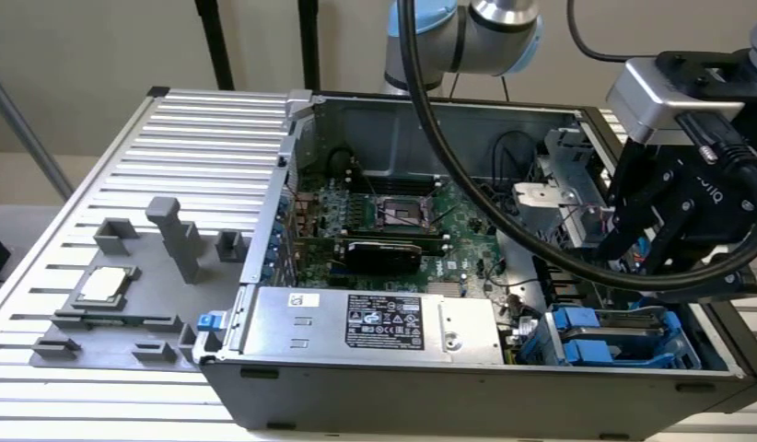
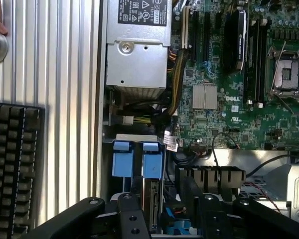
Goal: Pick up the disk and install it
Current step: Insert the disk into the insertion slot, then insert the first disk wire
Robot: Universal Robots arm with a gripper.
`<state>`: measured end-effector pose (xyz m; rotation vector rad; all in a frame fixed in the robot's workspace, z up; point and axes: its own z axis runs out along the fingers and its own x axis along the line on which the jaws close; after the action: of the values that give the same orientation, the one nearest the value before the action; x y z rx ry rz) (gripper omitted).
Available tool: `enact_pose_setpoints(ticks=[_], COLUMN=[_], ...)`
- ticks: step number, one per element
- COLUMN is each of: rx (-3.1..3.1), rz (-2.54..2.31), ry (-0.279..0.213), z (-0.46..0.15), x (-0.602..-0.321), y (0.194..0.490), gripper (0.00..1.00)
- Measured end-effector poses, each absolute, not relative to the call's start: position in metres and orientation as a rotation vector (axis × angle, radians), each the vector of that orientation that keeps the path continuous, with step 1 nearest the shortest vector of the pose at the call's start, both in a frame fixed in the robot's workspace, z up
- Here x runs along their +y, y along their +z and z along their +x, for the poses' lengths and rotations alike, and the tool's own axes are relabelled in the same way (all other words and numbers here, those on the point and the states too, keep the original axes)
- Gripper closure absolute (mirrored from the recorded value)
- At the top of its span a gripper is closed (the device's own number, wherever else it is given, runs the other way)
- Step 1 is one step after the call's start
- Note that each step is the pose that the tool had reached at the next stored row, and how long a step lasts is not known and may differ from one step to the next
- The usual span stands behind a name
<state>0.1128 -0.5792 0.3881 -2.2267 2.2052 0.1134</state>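
Open grey metal computer case [image 1: 477, 387] set open side up on the ribbed aluminium worktop [image 1: 194, 138]. Inside, along the near wall: big silver box with a black label [image 1: 366, 322]. Behind it: green motherboard [image 1: 391, 216].

Black claw [image 1: 655, 262] suspended at the exterior view's right, over the case corner with the blue plastic drive bay [image 1: 606, 336]. Claw state, spread or pressed together: spread.

Flat silver-grey disk with blue carrier frame [image 2: 152, 204] seen edge-on in the wrist view, upright, directly under the claw. In line with one of the two blue bay tabs [image 2: 122, 164]. Gripped or already seated in the bay: seated in the bay.

Outside the case, at the exterior view's left: grey fixture plate [image 1: 121, 324] on the worktop, with a small square silver chip [image 1: 102, 284] resting in it, well apart from the claw.

In the wrist view, beside the case: black keyboard [image 2: 12, 169] on the worktop.
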Motion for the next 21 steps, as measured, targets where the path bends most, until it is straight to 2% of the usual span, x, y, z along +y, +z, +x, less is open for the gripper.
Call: enact_pose_setpoints(ticks=[16,17,21], rx=[2.201,2.200,2.200], rz=[-2.223,-2.222,-2.222], ry=[0.123,0.123,0.124], z=[0.124,0.128,0.146], x=[-0.579,-0.579,-0.579], y=[0.388,0.388,0.388], gripper=[0.00,1.00,1.00])
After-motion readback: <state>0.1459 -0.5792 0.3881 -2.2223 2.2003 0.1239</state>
